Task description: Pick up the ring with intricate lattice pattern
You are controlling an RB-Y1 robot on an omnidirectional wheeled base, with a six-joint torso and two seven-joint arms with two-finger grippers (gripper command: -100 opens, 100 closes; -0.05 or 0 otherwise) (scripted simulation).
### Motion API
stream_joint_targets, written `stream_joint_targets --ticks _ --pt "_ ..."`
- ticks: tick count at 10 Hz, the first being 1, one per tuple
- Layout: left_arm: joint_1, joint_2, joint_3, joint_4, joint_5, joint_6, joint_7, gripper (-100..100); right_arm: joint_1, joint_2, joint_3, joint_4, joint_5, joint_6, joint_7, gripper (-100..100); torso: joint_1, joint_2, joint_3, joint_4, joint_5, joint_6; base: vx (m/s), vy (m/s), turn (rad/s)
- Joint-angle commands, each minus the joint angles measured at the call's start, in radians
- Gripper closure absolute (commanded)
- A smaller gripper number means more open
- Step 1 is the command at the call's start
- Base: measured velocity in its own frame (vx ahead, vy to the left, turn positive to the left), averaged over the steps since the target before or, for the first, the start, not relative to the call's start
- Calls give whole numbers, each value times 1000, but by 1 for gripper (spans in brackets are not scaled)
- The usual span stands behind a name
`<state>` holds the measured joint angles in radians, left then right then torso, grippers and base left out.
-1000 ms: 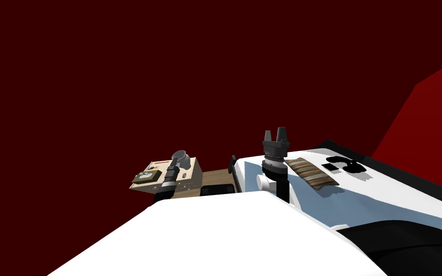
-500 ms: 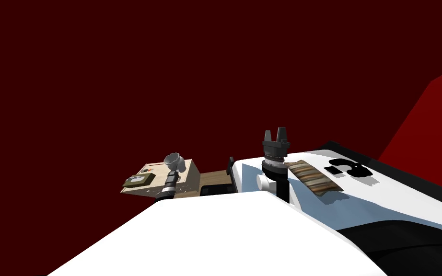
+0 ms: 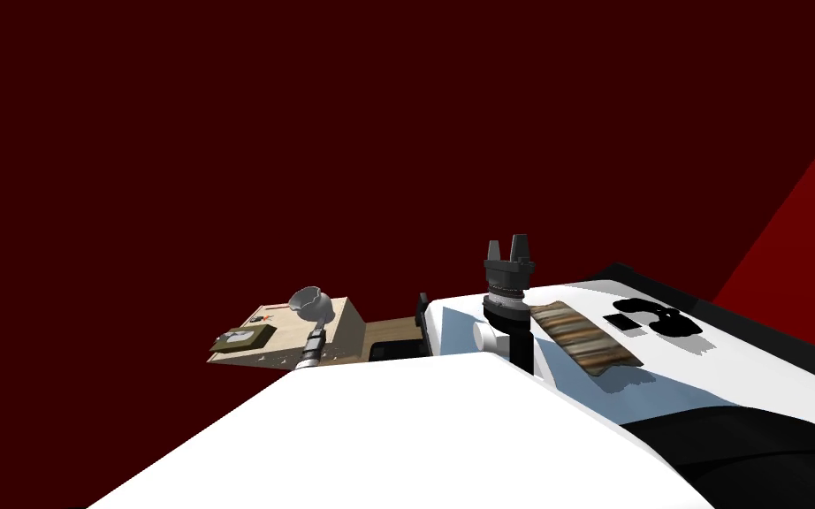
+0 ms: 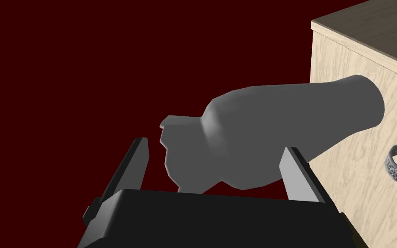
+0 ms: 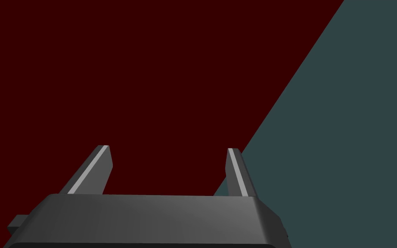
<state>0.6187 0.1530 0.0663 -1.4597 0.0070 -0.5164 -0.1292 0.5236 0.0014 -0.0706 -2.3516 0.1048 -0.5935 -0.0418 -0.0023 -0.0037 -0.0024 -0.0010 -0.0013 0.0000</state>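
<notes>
My left claw stands wide open and clamps nothing. A grey bottle-shaped thing lies across the gap, clear of one finger and overlapped by the other; I cannot tell whether it touches that one. The ring sits outside the gap, just past the overlapping finger, on the pale wood of the cabinet at the scene's left. Its hoop looks to lie flat on the wood, so I judge the claw must shift sideways toward it, clear of the grey bottle-shaped thing. My right claw, open and empty, points up by the white furniture to the right, well apart from the cabinet. The left is the nearer arm. I count one ring, one grey bottle-shaped thing and one cabinet.
</notes>
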Motion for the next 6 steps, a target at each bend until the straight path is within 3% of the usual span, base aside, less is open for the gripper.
stream_joint_targets --ticks 1,6 --pt "1 4 8 50 1 5 -20 -100 0 0 0 0 0 0 0 0 0 0 0 0 0 0 55 -47 20" --pt "-4 11 20 164 -2 -3 -55 -100 0 0 0 0 0 0 0 0 3 2 1 1 1 0 43 -32 22"
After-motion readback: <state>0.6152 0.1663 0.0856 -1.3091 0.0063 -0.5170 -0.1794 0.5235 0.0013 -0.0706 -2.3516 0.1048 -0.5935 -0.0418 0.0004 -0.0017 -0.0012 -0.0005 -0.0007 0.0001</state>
